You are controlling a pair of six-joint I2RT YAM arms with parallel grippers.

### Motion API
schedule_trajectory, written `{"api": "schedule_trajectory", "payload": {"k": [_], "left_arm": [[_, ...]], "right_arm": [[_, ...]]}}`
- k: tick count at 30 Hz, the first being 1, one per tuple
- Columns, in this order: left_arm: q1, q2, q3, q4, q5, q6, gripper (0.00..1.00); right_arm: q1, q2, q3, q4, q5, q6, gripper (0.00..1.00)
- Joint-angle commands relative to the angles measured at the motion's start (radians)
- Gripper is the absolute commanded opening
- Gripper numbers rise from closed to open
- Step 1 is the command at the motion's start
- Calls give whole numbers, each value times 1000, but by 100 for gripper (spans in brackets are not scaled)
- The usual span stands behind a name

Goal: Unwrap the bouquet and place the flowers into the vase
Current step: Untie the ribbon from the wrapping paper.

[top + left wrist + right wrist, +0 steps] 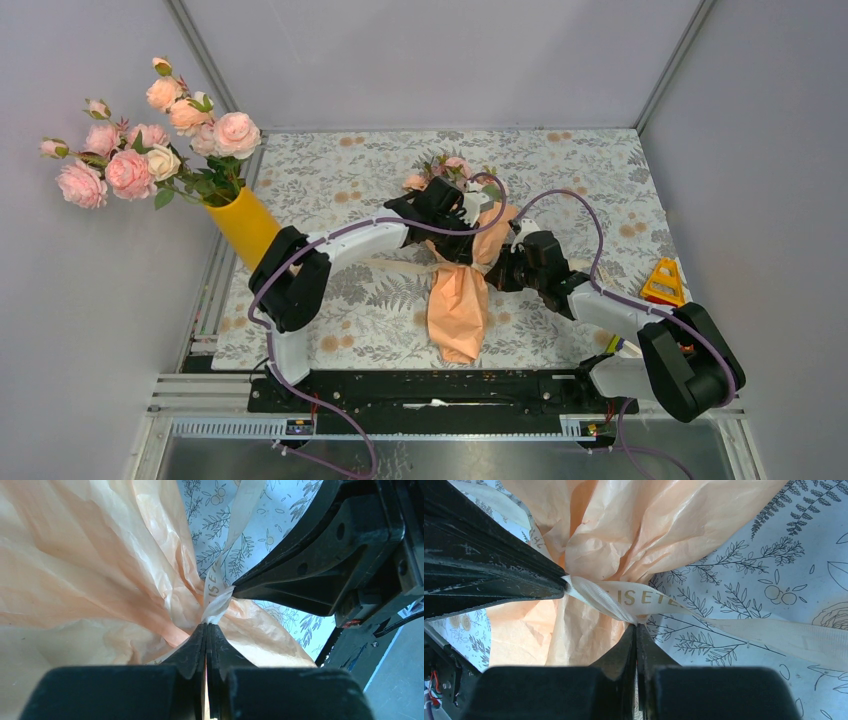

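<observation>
Bouquet (458, 300) lies mid-table on the patterned mat (600, 180), cone tip toward the arm bases, well apart from the vase (245, 228) at the left edge. The left gripper (206, 626) and right gripper (636, 627) are both pinched tight on the beige ribbon (634, 599) at the tied waist, tips close together. My worry: tug the wrong strand and it just cinches tighter. The thin ribbon could also slip out, or the whole bundle drags and the paper (75, 570) rips.

The bouquet (458, 300), a crinkled peach paper cone tied with a beige printed ribbon (639, 599), lies flat, its small pink flowers (447, 168) at the far end, the yellow vase (245, 228) well to its left
</observation>
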Motion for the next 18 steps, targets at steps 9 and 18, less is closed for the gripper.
{"api": "schedule_trajectory", "payload": {"k": [9,18], "left_arm": [[-9,-116,-42,62,-105,-24,0],[-2,-201,-120,117,-176,-145,0]], "right_arm": [[0,-8,11,-28,95,11,0],[0,-6,15,-42,114,18,0]]}}
